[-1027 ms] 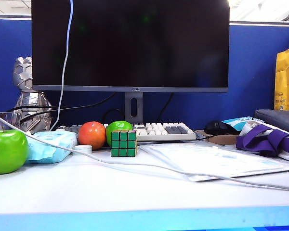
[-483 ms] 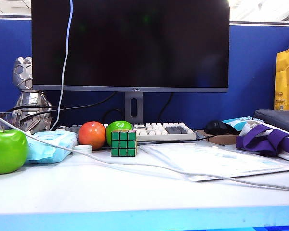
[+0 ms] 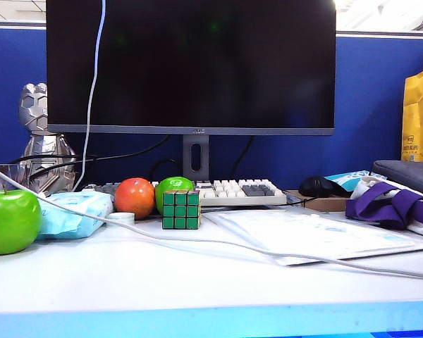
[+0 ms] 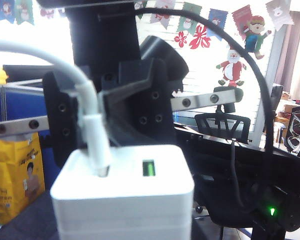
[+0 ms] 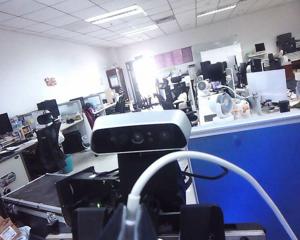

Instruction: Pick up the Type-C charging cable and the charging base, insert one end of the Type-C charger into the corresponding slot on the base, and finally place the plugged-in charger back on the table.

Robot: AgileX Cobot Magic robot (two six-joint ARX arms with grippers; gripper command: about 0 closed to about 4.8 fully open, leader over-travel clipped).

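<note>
The charging base point(image 4: 124, 197) is gripped by the left gripper point(image 4: 122, 165) and raised in front of its wrist camera, above the table point(image 3: 197, 282) and out of the exterior view. One end of the Type-C charging cable point(image 4: 92, 135) is seen seated in a slot on the base's upper face, next to a green-lit port point(image 4: 148, 168). In the right wrist view the right gripper point(image 5: 135, 220) is clenched on the cable just behind its white plug. The rest of the cord trails across the table in front of the Rubik's cube point(image 3: 181, 209) and the green apple point(image 3: 11, 220), and another white run hangs down in front of the monitor point(image 3: 190, 67).

Over the last second almost nothing is altered in the exterior view; only the hanging run has shifted slightly. The insertion is judged done, so setting the joined pair down is what remains.
</note>
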